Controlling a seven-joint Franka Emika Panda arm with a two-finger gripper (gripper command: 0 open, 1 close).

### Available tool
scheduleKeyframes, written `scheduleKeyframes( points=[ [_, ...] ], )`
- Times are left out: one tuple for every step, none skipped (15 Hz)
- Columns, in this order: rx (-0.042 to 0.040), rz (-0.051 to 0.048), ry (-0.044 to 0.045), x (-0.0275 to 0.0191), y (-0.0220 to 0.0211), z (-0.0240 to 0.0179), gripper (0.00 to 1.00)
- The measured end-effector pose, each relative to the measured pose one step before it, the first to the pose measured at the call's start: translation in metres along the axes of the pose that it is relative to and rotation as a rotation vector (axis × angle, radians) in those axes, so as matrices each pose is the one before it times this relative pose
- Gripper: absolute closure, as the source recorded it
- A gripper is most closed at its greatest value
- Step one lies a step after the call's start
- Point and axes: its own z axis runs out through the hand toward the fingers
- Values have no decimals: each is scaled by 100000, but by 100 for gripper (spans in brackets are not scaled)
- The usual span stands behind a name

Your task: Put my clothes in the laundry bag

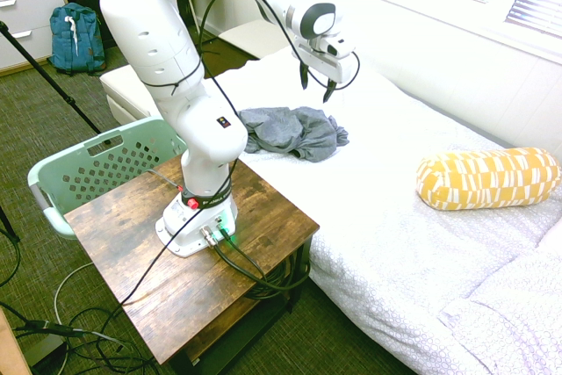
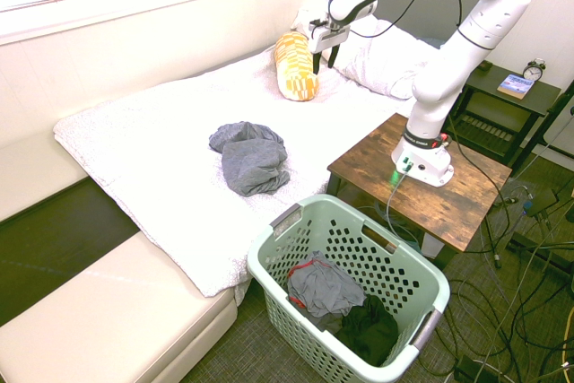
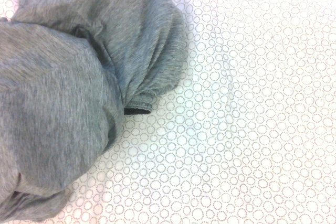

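Note:
The clothes (image 1: 294, 132) are a crumpled dark grey garment lying on the white bed, near its table-side edge. They also show in the second exterior view as a grey heap (image 2: 249, 157) and fill the wrist view's left side (image 3: 79, 77). My gripper (image 1: 317, 82) hangs open above the bed, a little above and beyond the garment, with nothing between its fingers; in the second exterior view the gripper (image 2: 322, 57) sits high near the yellow pillow. The mint-green laundry bag (image 2: 421, 275) stands on the floor by the wooden table and holds some grey and dark clothing.
A yellow patterned pillow (image 1: 488, 177) lies on the bed (image 1: 395, 217) to the right. The wooden table (image 1: 123, 243) bears the arm's base, with the basket rim (image 1: 53, 177) behind it. A blue backpack (image 1: 75, 37) stands by the drawers. A low cream bench (image 2: 108, 311) runs along the bed's end.

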Motion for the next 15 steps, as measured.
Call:
scheduleKeyframes(
  points=[
    [-191,-200,121,57,-42,8,0],
    [-333,-303,159,24,-18,42,0],
    [527,-457,671,-13,-437,-349,0],
    [1367,-405,1501,40,-1000,-855,0],
    [1710,-924,1420,134,-1479,-949,0],
    [1436,-1865,639,121,-2008,-649,0],
    [1192,-2126,153,176,-2109,-23,0],
    [1132,-2374,-361,262,-2207,635,0],
    [630,-2499,-846,487,-2231,1307,0],
    [743,-2441,-119,651,-2082,1611,0],
    [778,-2207,106,698,-1822,1778,0],
    [271,-1710,-555,815,-1753,2151,0],
    [-219,-991,-1151,839,-1500,2068,0],
    [-484,-1294,-548,868,-1517,1962,0],
    [-832,-1422,-263,814,-1520,2229,0]
  ],
)
